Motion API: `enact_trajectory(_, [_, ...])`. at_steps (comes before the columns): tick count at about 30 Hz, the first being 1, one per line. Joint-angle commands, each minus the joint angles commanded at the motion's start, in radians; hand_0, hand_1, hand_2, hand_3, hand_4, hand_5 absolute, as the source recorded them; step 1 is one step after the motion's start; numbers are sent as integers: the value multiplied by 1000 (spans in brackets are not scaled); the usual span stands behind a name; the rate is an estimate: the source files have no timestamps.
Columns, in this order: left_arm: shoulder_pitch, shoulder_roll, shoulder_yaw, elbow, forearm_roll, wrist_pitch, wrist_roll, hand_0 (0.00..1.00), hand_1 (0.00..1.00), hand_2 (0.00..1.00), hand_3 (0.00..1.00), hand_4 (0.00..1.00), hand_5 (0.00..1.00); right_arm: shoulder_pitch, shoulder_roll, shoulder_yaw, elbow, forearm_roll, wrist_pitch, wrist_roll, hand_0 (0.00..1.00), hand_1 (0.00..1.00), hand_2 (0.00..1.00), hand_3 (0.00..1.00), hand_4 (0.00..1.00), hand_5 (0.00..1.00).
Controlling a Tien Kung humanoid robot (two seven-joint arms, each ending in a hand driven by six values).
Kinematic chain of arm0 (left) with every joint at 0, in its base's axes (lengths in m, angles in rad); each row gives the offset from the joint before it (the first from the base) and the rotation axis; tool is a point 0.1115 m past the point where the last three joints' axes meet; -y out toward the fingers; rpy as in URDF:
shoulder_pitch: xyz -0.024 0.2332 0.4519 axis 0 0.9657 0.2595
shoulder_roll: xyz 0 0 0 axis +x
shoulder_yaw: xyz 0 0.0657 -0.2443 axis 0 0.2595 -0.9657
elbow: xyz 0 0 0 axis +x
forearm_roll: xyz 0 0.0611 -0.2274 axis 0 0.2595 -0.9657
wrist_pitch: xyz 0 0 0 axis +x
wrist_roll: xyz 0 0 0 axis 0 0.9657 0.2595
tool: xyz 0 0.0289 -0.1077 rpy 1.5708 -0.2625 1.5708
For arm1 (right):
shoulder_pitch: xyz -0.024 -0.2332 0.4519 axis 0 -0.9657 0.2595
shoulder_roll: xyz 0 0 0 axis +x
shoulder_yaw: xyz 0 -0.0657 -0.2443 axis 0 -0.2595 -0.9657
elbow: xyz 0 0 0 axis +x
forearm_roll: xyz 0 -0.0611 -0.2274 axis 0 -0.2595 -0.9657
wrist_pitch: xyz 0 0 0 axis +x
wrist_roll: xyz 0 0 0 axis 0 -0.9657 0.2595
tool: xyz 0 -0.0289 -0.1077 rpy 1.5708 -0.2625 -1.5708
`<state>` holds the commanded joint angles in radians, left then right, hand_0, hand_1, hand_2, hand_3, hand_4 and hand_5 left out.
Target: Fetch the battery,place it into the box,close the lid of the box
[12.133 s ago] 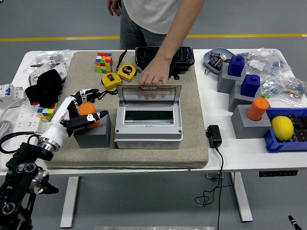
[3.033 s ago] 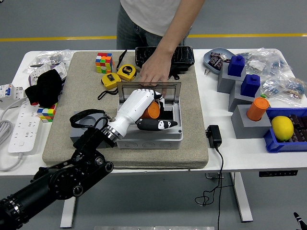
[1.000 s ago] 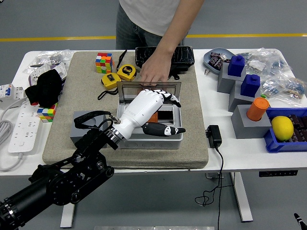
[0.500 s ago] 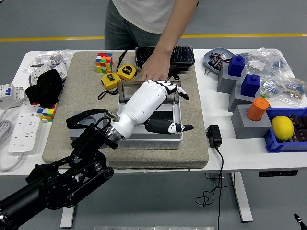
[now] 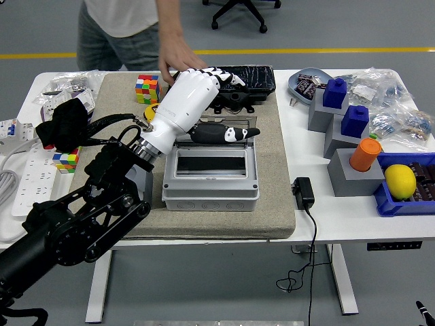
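With no legible print, left hand (image 5: 197, 95) spread above grey box (image 5: 211, 178), lid open.

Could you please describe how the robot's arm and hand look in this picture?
The left arm is black, built of rounded joint housings, with black cables looping near a silver wrist ring. Its hand has a glossy white shell; the fingers are white with black bands, the thumb black with white markings. The right arm is out of view.

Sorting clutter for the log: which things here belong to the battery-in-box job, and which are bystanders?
Job: grey box; its lid, still open; left hand.

Bystanders: Rubik's cube; black case; lemon; blue blocks; power strip; person's hand.
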<state>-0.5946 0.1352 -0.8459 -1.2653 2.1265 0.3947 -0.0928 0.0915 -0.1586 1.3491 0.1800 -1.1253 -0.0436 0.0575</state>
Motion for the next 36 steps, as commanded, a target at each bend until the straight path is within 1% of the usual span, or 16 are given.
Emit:
enact_trajectory(4, [-22,4,-17,8,60,-91,96,702,902,832,792,998,998,1,-2,-3,0,0,0,0,875,837,781,827,998,998])
enact_trajectory(5, [-26,6,-17,7,74,-113,116,821,939,864,825,998,998,2,-3,-3,0,0,0,0,876,838,782,827,998,998])
enact_trajectory(7, [-33,9,-13,7,98,-164,159,821,939,864,825,998,998,2,-4,-2,0,-1,-1,0,876,838,782,827,998,998])
enact_trajectory(10, [-36,15,-6,12,116,-246,205,821,939,864,825,998,998,2,-6,-1,0,-3,-1,0,876,838,782,827,998,998])
enact_trajectory(11, [-34,16,-4,11,118,-262,212,836,938,860,827,998,998,2,-6,-1,0,-3,-1,0,876,838,782,827,998,998])
enact_trajectory(14, [-29,20,2,1,119,-306,231,836,938,860,827,998,998,1,-6,1,0,-5,-2,0,876,838,782,827,998,998])
enact_trajectory(16, [-26,24,7,-12,124,-318,240,836,938,860,827,998,998,0,-6,2,0,-6,-2,-1,876,838,782,827,998,998])
enact_trajectory(17, [-24,26,10,-17,126,-321,242,814,882,817,786,998,998,-1,-6,2,0,-6,-2,-1,876,838,782,827,998,998])
enact_trajectory(21, [-19,32,18,-26,125,-342,251,814,882,817,786,998,998,-1,-5,2,0,-7,-2,-1,876,838,782,827,998,998])
enact_trajectory(22, [-15,34,20,-29,124,-354,257,814,882,817,786,998,998,-1,-5,0,0,-5,-1,0,876,838,782,827,998,998])
enact_trajectory(23, [-13,36,22,-32,124,-358,259,782,859,789,765,998,998,-1,-5,-1,0,-4,-1,1,875,838,782,827,998,998])
enact_trajectory(28, [-3,44,37,-42,121,-378,267,782,859,789,765,998,998,-1,-5,3,0,-6,-2,0,875,838,782,827,998,998])
enact_trajectory(29, [-1,45,39,-43,119,-382,268,757,838,772,749,998,998,-1,-5,4,0,-6,-2,0,876,838,782,827,998,998])
enact_trajectory(36, [13,52,51,-84,118,-378,272,754,830,766,742,998,998,-4,-5,8,0,-7,-2,0,876,838,782,827,998,998])
